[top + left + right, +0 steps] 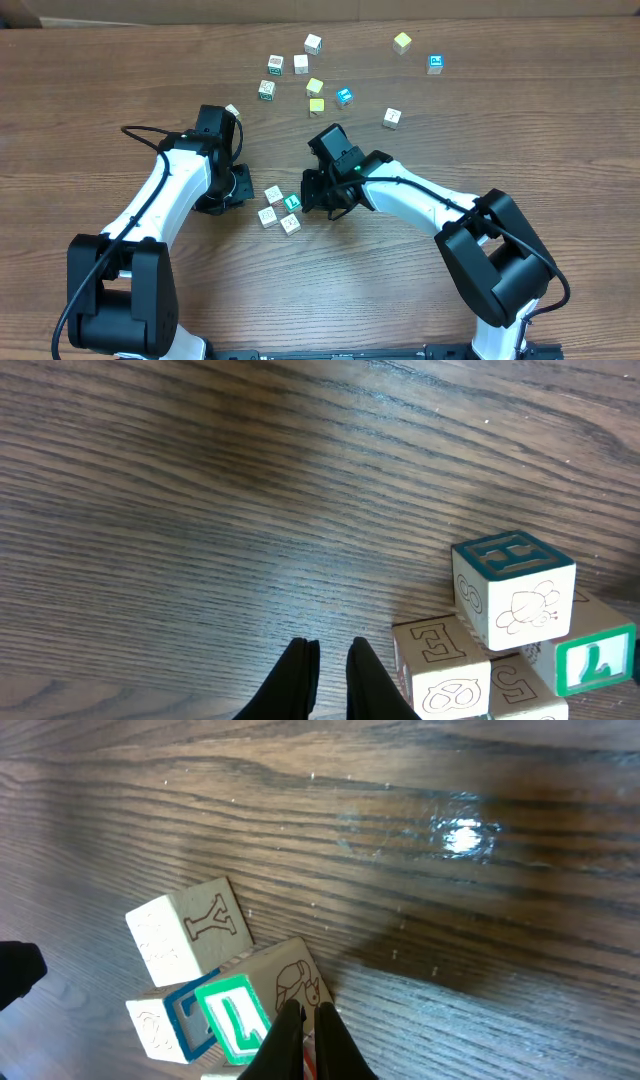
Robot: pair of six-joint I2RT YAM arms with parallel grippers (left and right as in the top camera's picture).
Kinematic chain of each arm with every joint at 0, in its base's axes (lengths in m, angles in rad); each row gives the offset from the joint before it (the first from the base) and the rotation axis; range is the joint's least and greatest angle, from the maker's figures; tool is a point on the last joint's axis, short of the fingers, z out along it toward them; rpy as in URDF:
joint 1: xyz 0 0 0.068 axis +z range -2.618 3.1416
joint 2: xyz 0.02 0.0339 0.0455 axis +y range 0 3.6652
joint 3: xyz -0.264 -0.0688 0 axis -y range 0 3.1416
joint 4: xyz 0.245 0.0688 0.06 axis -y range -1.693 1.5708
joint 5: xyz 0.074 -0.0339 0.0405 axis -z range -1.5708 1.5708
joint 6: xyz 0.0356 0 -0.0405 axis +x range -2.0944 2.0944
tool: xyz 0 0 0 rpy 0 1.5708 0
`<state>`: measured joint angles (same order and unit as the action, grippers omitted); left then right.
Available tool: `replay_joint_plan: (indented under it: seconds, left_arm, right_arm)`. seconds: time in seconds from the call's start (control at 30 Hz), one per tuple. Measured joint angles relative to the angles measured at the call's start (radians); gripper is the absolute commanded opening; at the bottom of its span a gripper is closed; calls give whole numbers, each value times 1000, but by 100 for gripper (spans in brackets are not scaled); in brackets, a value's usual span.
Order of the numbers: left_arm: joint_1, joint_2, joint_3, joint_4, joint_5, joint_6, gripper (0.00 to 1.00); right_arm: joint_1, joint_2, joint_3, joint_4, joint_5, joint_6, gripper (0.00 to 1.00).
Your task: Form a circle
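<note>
**Desk** (100,110): brown wood grain fills the overhead frame. Its far edge runs along the top, with a pale strip beyond. Bare wood lies open at the left, the right and the bottom centre.

**My left arm** (165,190) and **right arm** (420,200): they enter from the lower corners and converge near the centre.

**Loose cubes** (315,86): yellow, blue and white, scattered across the upper centre, well apart from the circle.

**The circle** (280,208): four small whitish cubes packed tight just below the frame's centre, between my two sets of fingers. The faces carry outlined letters and drawings. The green-faced cube (232,1020) shows an L, and another cube is edged in teal.

**My left fingers** (332,690): all but clenched, grasping nothing, just left of the circle.

**My right fingers** (303,1045): clenched and empty, with the tips at the green-faced cube.
</note>
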<state>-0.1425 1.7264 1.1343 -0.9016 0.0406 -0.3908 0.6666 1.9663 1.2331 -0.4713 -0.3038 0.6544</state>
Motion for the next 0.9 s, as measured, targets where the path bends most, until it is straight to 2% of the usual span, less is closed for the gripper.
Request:
replay_joint_plan:
  seconds: [0.27, 0.4, 0.57, 0.73, 0.9]
  left_arm:
    - [0, 0, 0, 0, 0, 0, 9]
    - [0, 0, 0, -1, 0, 0, 4]
    - [0, 0, 0, -33, 0, 0, 4]
    - [0, 0, 0, -123, 0, 1, 4]
    - [0, 0, -45, -95, 9, 1, 4]
  right_arm:
    - [2, 0, 0, -11, 3, 0, 4]
    - [2, 0, 0, -11, 24, 0, 4]
    - [-6, 0, 0, -8, 52, 0, 4]
    - [-74, 0, 0, -43, 63, 0, 4]
    - [-168, 0, 0, -72, 64, 0, 4]
